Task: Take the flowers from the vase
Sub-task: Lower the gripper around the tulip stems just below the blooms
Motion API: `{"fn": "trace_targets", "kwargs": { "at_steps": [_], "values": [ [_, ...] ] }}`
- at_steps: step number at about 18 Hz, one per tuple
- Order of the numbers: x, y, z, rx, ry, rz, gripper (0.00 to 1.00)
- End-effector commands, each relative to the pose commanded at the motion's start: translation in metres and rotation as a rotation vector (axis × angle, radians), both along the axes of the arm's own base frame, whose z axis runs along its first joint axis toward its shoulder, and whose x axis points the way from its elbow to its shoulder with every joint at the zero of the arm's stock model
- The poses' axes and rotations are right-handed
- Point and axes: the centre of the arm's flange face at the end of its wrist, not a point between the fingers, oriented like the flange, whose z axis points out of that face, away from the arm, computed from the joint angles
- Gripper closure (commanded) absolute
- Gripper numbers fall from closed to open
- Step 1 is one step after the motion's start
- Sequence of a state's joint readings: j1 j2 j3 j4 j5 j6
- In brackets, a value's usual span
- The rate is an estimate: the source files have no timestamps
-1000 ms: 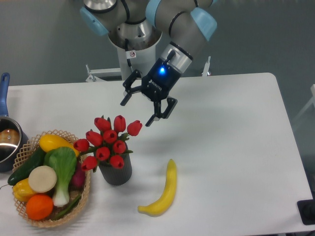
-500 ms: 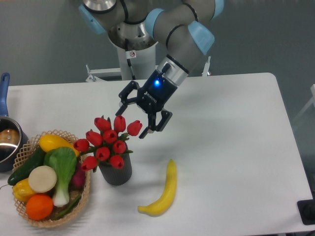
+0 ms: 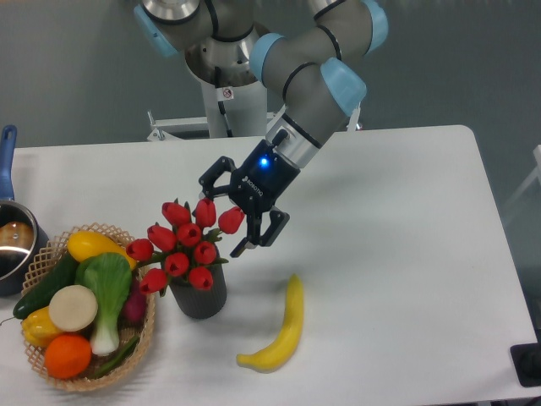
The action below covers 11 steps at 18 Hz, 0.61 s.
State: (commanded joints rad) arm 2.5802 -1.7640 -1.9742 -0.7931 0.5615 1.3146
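Fixed camera | gripper (image 3: pixel 225 216): fingers spread wide, grasping nothing, straddling the upper-right tulip buds | flowers (image 3: pixel 184 244): red tulip bunch standing in the dark grey vase (image 3: pixel 199 296), just right of the wicker basket (image 3: pixel 145 336) | banana (image 3: pixel 280 328) lying on the table (image 3: pixel 406 254), right of vase.

Single fixed view, high, facing the table (image 3: pixel 406 254)

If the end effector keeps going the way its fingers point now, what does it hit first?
Likely the flowers: the open end effector points down-left with the top-right tulip bud already between its fingers. The vase lies beyond. Depth from one view is uncertain.
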Motion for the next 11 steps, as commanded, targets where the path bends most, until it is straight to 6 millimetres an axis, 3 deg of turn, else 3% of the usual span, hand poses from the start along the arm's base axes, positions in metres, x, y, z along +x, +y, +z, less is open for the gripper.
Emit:
{"fn": "trace_targets", "kwargs": {
  "at_steps": [11],
  "values": [
    [0.013,0.015,-0.01,-0.011,-0.013,-0.038,0.0]
  ]
}}
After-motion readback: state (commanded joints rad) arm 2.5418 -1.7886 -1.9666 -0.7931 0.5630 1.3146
